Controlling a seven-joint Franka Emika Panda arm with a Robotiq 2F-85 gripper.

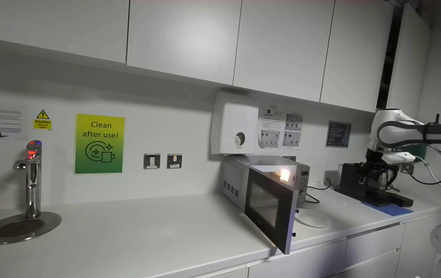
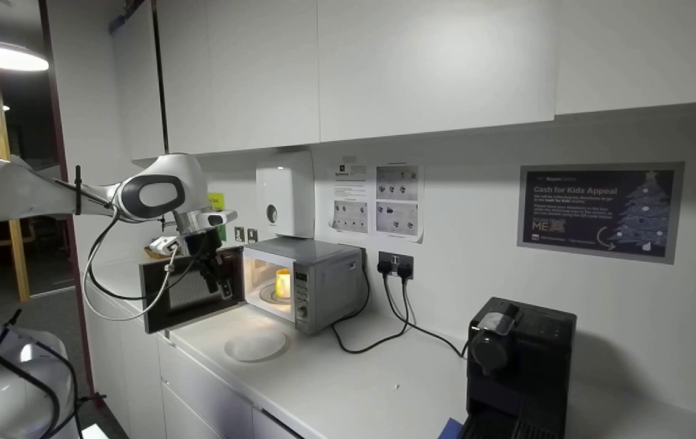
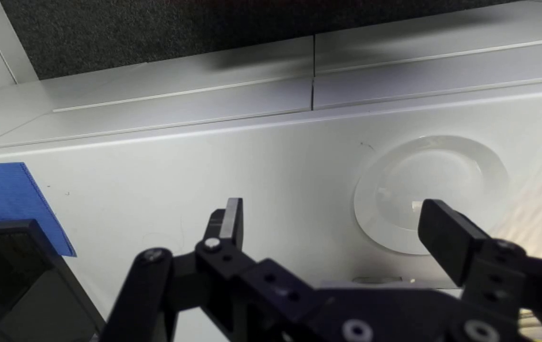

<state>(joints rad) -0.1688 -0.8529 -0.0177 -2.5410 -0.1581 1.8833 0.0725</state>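
Plate (image 2: 255, 346) shows whole only in an exterior view.

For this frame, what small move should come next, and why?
Probably shift the jaws sideways toward the round white plate: they stand open and empty, and the wrist view shows the plate off-centre beneath them. The silver microwave, its door open and a yellow cup inside, appears that way too.

A white countertop (image 1: 139, 231) is seen in both exterior views. On it are carried a chrome tap (image 1: 33, 185), an open microwave (image 2: 332, 286), a white plate (image 2: 255, 345) and a coffee machine (image 2: 530, 360), by which a blue cloth (image 3: 4, 194) is partly covered.
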